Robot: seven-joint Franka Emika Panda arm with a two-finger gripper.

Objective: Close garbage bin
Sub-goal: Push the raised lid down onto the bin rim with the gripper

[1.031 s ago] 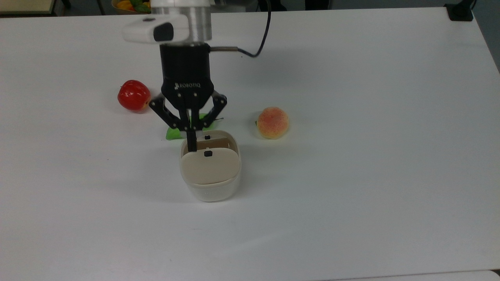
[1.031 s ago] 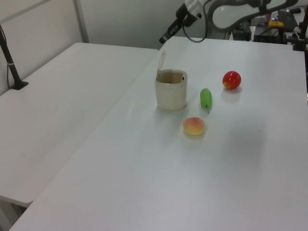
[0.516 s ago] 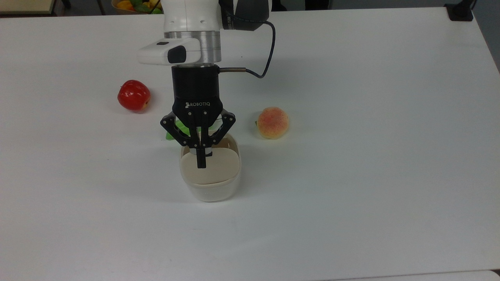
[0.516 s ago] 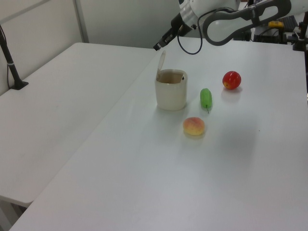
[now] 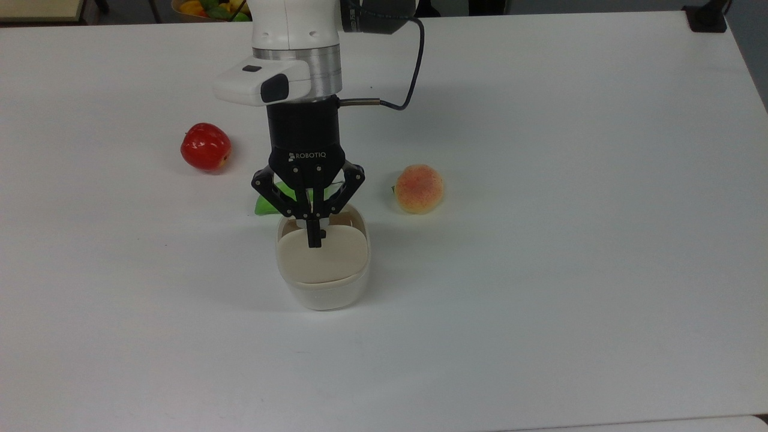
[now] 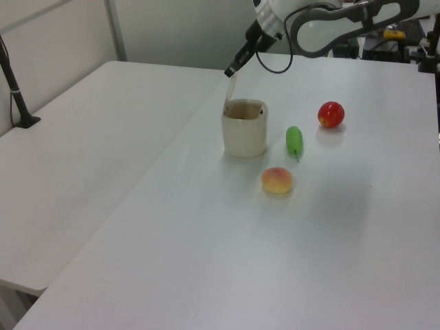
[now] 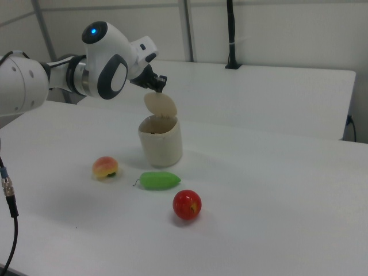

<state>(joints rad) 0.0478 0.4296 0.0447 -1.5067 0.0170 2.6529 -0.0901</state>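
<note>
Our black two-finger gripper [image 5: 313,240], fingers clenched together at frame centre, could slip off the white plastic garbage bin's [image 5: 323,288] upright beige lid [image 6: 230,88], leaving it open.

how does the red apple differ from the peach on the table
The red apple is glossy deep red; the peach is matte, speckled orange-yellow. In the top view the apple lies left of the garbage bin, the peach right. Both are round, similar in size, resting on the table, untouched.
</note>
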